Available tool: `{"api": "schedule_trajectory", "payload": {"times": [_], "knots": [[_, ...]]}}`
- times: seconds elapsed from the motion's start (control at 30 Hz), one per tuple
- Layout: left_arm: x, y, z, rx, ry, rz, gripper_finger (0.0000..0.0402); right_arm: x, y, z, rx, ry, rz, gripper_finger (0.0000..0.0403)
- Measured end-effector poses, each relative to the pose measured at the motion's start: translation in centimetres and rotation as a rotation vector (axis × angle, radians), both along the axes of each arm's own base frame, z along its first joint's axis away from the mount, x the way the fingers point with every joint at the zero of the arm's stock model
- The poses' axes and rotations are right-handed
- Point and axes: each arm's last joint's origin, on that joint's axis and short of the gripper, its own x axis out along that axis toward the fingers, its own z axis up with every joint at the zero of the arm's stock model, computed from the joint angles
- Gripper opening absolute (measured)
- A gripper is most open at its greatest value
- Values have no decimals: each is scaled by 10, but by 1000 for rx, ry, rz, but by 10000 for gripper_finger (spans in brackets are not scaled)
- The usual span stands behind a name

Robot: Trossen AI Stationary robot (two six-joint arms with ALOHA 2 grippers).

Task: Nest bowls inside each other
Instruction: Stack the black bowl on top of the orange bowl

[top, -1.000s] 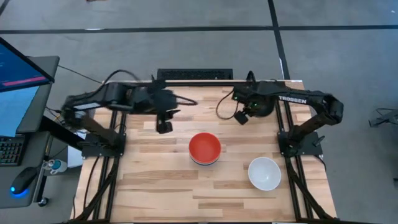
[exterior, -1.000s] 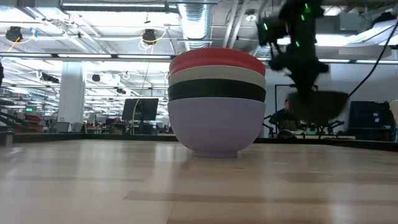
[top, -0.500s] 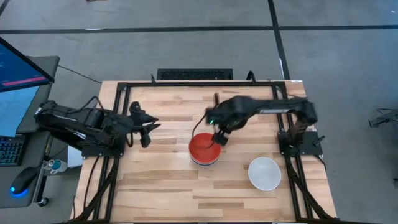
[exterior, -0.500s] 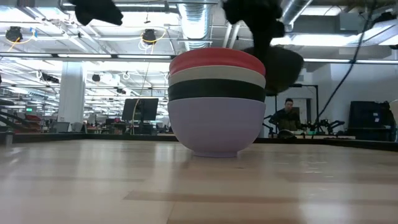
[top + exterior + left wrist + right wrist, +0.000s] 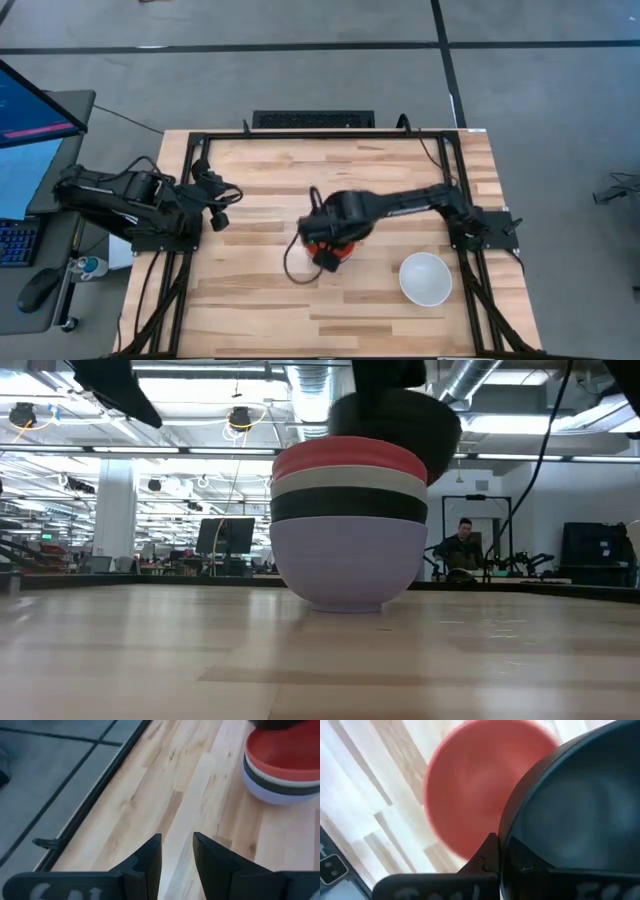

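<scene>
A stack of bowls stands mid-table on the pale blue one's foot: pale blue at the bottom, then black, white and red on top. It also shows in the high view and the left wrist view. My right gripper is over the stack, shut on a second black bowl that hovers just above the red bowl. A lone white bowl sits upright toward the near right corner. My left gripper waits by the table's left edge, its fingers a narrow gap apart, holding nothing. My right gripper holds the black bowl by its rim. One finger lies against the outer wall; the other lies against the inner wall. The bowl is lifted clear, mouth up and roughly level, just above the red bowl.
A black metal frame runs along the far edge and both sides of the wooden table. Bare wood lies to the near left of the stack. A monitor stands off the table's left.
My right gripper has carried the black bowl from the far right corner toward the table's middle and now holds it over the stack. My left gripper has drawn back from the far middle toward the table's left edge.
</scene>
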Motion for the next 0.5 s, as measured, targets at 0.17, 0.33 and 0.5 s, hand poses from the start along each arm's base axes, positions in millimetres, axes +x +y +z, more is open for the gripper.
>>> {"api": "schedule_trajectory", "payload": {"times": [0.17,0.33,0.5], "knots": [[-3,1,-9,16,-12,-14,103,-3,36,1,8,-64,54,16],[-5,1,-21,-2,-12,-7,103,-1,57,-3,5,-93,131,15],[-5,0,-28,-46,-34,-8,103,0,58,-8,-15,-76,255,17]]}}
